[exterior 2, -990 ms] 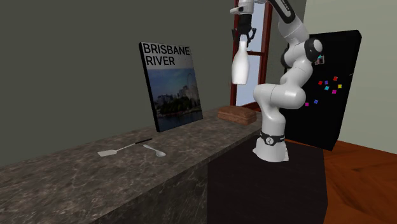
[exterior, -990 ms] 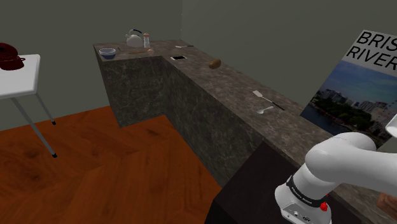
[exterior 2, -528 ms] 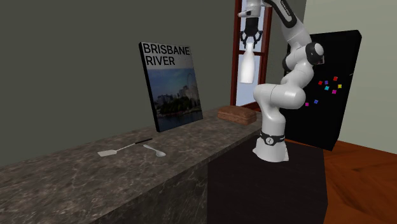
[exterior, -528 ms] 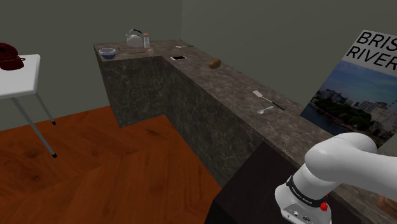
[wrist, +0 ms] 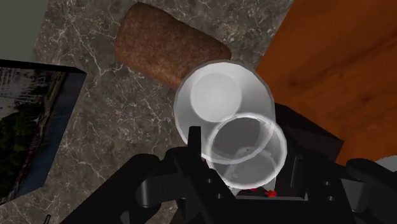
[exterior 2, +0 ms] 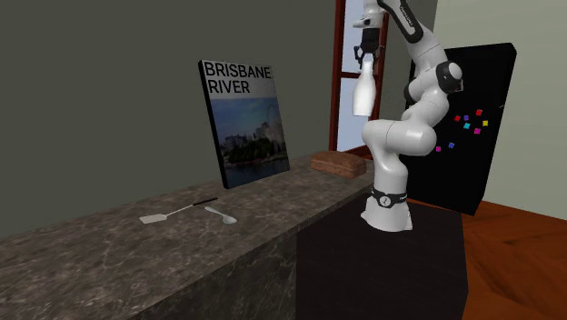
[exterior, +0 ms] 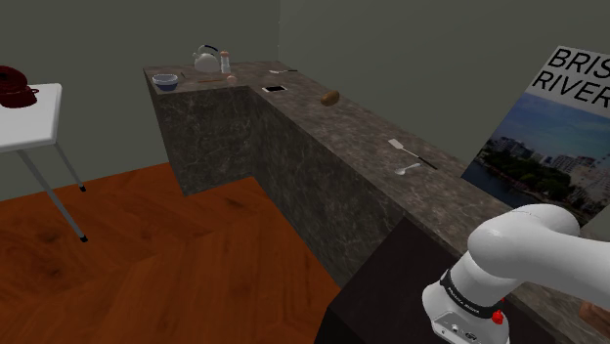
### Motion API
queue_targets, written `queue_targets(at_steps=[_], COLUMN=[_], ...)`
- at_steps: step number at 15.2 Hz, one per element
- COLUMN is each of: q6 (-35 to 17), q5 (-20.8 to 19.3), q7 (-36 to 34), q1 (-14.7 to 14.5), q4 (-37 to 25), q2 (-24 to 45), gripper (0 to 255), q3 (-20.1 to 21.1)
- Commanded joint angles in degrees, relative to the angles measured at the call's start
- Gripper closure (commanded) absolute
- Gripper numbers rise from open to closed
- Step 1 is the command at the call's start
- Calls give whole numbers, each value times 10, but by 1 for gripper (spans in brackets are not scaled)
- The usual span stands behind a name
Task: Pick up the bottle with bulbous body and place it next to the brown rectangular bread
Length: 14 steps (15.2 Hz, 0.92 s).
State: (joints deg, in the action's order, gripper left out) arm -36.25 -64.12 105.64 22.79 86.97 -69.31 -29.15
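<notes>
up near the top of the second exterior view, the gripper (exterior 2: 368, 43) is pinching the neck of the bottle (exterior 2: 363, 92), fingers clamped on either side of it. the bottle looks pale white-grey and hangs neck-up with its fat rounded body underneath, well clear of the counter (exterior 2: 136, 247). the brown bread (exterior 2: 338, 162) is a rectangular loaf lying flat on the far end of that dark marbled counter, lower down and a bit to that view's left of the bottle. from the wrist view i'm looking straight down the length of the bottle, and its round base overlaps one edge of the loaf, with grey stone around it and orange wood floor (wrist: 343, 57) off to the side. i think the bottle is hanging over the counter edge just beside the bread, but that angle is poor for judging it, so don't quote me. the brisbane river poster (exterior 2: 245, 123) leans against the wall near the loaf, and a white spatula (exterior 2: 168, 215) and a spoon (exterior 2: 221, 215) lie close together further along the counter. the white arm (exterior 2: 400, 136) rises from its dark stand (exterior 2: 391, 259). in the shoulder view a kettle (exterior: 205, 59) and a bowl (exterior: 166, 81) sit at the counter's far corner.
</notes>
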Motion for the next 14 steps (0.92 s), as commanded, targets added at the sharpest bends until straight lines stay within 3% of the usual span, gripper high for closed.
queue_targets(at_steps=[1,9,14], q6=[1,-24,-59], q5=[-38,-170,-247], q7=[50,256,400], q1=[4,0,-38], q4=[-22,-170,-323], q2=[-3,36,90], gripper=[255,255,255], q3=[-9,-73,-144])
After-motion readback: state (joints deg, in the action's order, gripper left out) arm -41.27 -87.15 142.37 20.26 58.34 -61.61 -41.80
